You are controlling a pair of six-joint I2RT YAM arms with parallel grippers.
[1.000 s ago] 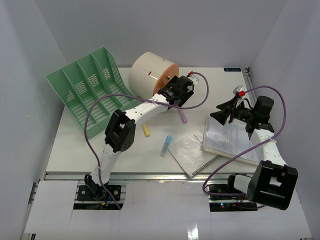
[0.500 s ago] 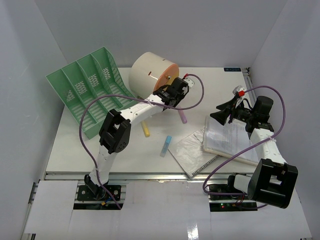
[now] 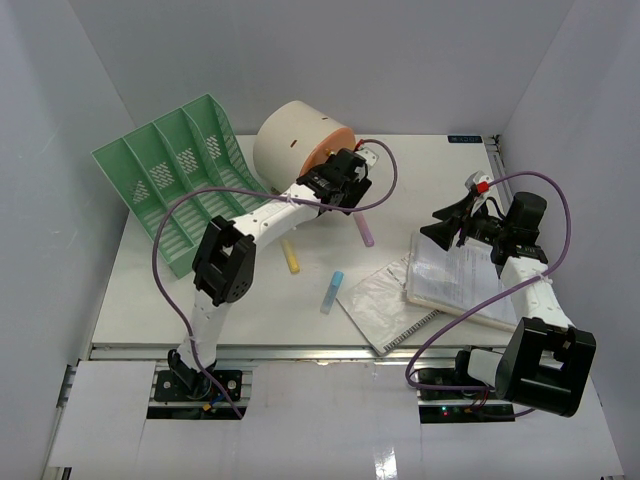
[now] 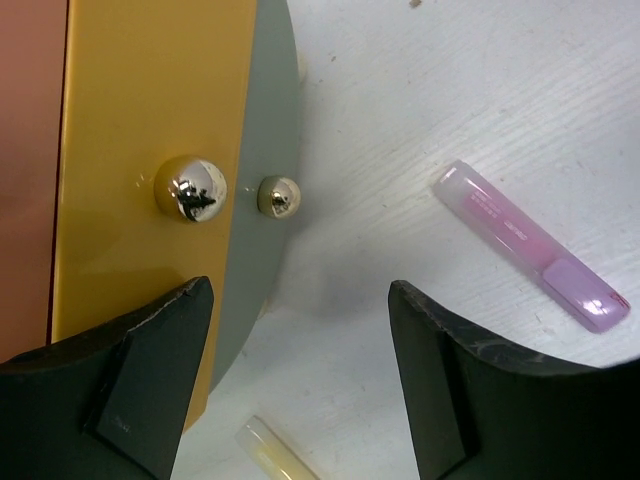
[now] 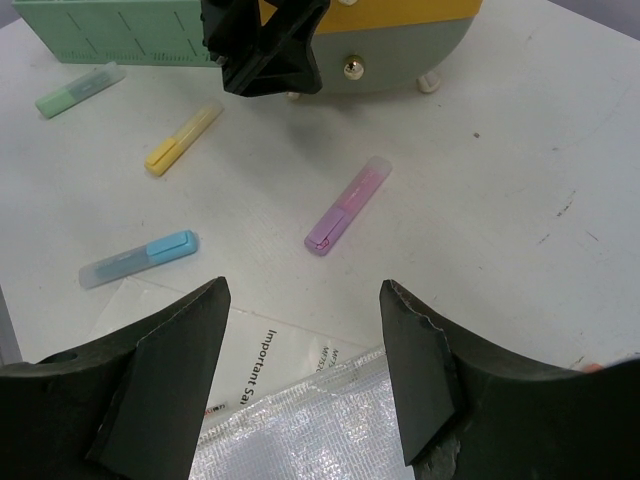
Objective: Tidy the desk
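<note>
The white table (image 3: pixel 150 300) is being shown across the middle of the top view, running from the railed front edge at the bottom up to the back wall. The left gripper (image 3: pixel 338 182) is being held at the orange-yellow face of the cream drawer unit (image 3: pixel 290 145), in the upper centre of that frame. Its jaws are being held wide apart with nothing between them. In the left wrist view a shiny knob (image 4: pixel 190 188) is being shown just above the finger (image 4: pixel 130 390) at the lower left, and a pink highlighter (image 4: pixel 530 245) is lying on the table at the right. The right gripper (image 3: pixel 447 224) is being held over the table at the right of the top view, near a stack of papers (image 3: pixel 455 275), its jaws likewise spread and empty. A yellow highlighter (image 3: pixel 291 260) and a blue highlighter (image 3: pixel 331 291) are lying near the middle. A green file rack (image 3: pixel 170 180) is sitting at the upper left.
</note>
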